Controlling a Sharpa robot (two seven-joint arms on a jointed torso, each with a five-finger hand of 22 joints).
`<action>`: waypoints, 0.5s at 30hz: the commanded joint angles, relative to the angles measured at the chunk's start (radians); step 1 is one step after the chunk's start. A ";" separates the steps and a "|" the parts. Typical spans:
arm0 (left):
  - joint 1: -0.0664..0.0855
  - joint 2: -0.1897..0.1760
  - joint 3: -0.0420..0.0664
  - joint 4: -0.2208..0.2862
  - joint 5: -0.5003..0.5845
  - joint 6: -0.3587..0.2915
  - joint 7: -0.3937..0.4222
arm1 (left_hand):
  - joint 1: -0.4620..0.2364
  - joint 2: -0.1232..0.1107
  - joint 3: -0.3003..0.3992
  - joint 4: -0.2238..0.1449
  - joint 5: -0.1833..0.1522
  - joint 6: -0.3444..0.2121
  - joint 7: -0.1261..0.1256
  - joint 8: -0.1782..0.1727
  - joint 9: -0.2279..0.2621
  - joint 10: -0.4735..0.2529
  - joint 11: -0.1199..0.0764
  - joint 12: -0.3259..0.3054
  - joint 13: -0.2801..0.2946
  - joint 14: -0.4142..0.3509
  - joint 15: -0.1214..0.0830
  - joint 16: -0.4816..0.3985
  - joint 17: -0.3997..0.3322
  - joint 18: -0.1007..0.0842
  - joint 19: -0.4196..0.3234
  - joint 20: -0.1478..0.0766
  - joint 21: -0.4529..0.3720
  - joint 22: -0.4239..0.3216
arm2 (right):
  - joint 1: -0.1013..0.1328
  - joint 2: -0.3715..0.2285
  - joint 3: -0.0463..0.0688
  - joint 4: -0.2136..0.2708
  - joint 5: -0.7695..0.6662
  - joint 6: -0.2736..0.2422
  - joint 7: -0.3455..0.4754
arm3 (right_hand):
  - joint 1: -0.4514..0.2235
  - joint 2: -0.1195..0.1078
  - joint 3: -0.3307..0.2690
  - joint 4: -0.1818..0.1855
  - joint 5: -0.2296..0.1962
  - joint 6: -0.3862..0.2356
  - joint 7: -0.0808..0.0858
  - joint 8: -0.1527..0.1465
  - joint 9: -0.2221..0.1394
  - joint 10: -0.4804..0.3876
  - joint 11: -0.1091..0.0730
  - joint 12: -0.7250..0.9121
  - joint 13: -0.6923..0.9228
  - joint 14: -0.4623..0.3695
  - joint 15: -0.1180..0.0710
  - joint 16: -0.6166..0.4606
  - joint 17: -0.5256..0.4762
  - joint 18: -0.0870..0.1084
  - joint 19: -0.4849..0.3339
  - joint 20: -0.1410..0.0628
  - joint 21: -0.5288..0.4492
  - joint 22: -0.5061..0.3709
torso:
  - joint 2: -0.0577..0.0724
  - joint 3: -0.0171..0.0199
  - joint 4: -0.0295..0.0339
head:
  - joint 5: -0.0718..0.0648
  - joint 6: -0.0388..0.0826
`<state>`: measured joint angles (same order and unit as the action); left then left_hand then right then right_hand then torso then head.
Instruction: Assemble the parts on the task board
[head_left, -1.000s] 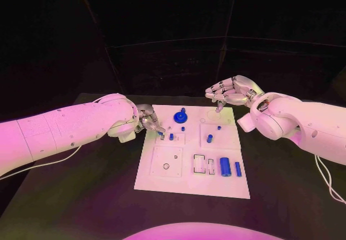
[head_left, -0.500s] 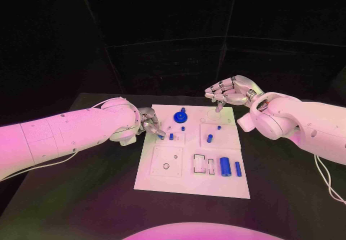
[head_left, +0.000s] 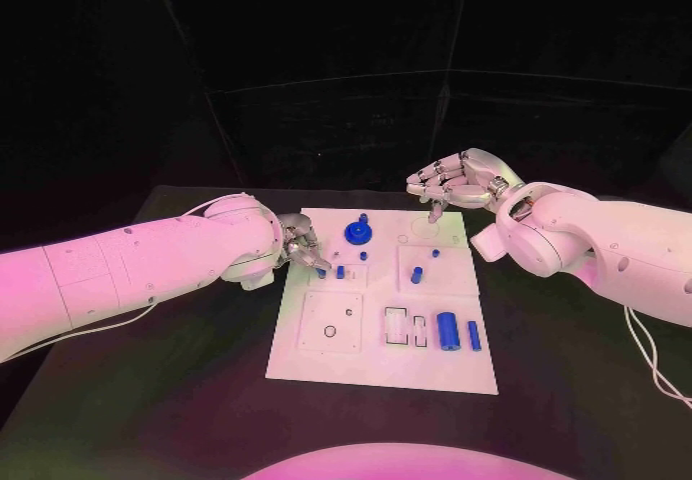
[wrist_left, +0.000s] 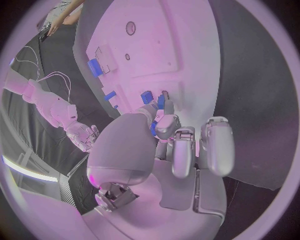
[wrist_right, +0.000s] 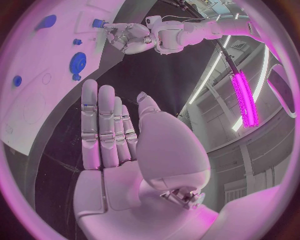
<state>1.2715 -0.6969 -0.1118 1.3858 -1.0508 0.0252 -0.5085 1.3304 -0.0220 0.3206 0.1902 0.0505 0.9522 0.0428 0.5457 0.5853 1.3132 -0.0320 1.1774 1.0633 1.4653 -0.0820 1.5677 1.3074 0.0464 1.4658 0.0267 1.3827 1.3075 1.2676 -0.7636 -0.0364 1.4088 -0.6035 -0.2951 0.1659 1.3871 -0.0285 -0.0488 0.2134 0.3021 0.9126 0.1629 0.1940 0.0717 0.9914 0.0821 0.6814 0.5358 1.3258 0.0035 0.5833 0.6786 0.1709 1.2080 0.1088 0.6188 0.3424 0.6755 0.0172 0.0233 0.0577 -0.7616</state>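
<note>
Nearest the robot, the front of the board (head_left: 378, 375) is bare white, then comes a row with a fat blue cylinder (head_left: 447, 332) and a thinner blue bar (head_left: 473, 336) lying flat just beside each other, next to a pair of rectangular slots (head_left: 405, 327). Nobody's touching those yet, so plenty of the job looks left to do.

Mid-board is where it gets dicey. The left hand (head_left: 302, 245) sits low at the board's left edge with its fingers curled in. In the left wrist view the fingertips (wrist_left: 164, 121) seem to be pinching a small blue peg (wrist_left: 160, 102) above the board surface. My guess is it's going to be seated into a hole. If the peg goes in tilted it could jam or pop out of the pinch, and there's another blue peg (head_left: 340, 271) standing just beside the fingers that could easily get knocked over. Pushing sideways could also slide the whole board.

Further back, the blue gear (head_left: 358, 235) sits near the far edge, close to that same hand, so a sloppy pull-out could clip it.

Farthest off, the right hand (head_left: 454, 183) hovers above the board's far right corner, fingers loosely bent and apart, holding nothing. If it drops in now, the two hands are crowding the same end.
</note>
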 joint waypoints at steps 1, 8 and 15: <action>0.001 0.004 0.000 -0.004 -0.011 0.014 -0.007 | 0.005 0.006 0.089 -0.082 0.003 0.001 -0.005 0.005 0.040 0.005 0.000 0.002 -0.001 0.106 -0.005 0.003 0.263 0.008 0.016 -0.004 0.001 0.042 | 0.002 0.002 0.001 0.001 -0.002 -0.003 0.012 | 0.010 0.001 -0.003 0.001 0.003 -0.007 0.003 0.004 0.001 -0.009 0.001 0.005 -0.001 0.002 0.002 -0.006 0.001 0.012 0.006 -0.001 -0.005 -0.001 | -0.001 0.0000 0.0024 | -0.001 -0.002; 0.001 0.006 0.000 -0.013 -0.011 0.038 -0.008 | 0.003 0.004 0.096 -0.084 0.003 0.000 -0.005 0.006 0.041 0.004 0.000 0.000 -0.003 0.106 -0.006 0.003 0.263 0.008 0.016 -0.004 0.001 0.041 | 0.002 0.003 0.001 0.000 -0.003 -0.003 0.012 | 0.010 0.001 -0.003 0.001 0.003 -0.007 0.003 0.004 0.001 -0.009 0.001 0.005 -0.001 0.002 0.002 -0.006 0.001 0.012 0.006 -0.001 -0.005 -0.001 | -0.001 0.0001 0.0027 | 0.001 -0.005; 0.001 0.009 0.000 -0.014 -0.011 0.054 -0.009 | 0.002 0.001 0.101 -0.086 0.003 -0.001 -0.005 0.007 0.041 0.004 0.000 0.001 -0.002 0.106 -0.006 0.003 0.263 0.008 0.016 -0.004 0.000 0.041 | 0.002 0.004 0.001 0.000 -0.003 -0.003 0.011 | 0.010 0.001 -0.003 0.001 0.003 -0.007 0.003 0.004 0.001 -0.009 0.001 0.005 -0.001 0.002 0.002 -0.006 0.001 0.012 0.006 -0.001 -0.005 -0.001 | -0.002 0.0000 0.0019 | 0.003 -0.007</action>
<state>1.2715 -0.6891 -0.1124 1.3717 -1.0542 0.0545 -0.5112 1.3308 -0.0215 0.3263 0.1956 0.0502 0.9521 0.0429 0.5493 0.5853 1.3130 -0.0316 1.1774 1.0620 1.4653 -0.0820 1.5677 1.3074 0.0464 1.4658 0.0267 1.3827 1.3075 1.2677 -0.7609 -0.0364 1.4076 -0.6044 -0.2952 0.1663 1.3871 -0.0285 -0.0488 0.2134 0.3021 0.9126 0.1629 0.1939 0.0716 0.9914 0.0822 0.6814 0.5360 1.3258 0.0035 0.5832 0.6784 0.1709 1.2080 0.1088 0.6188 0.3425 0.6739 0.0171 0.0257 0.0598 -0.7680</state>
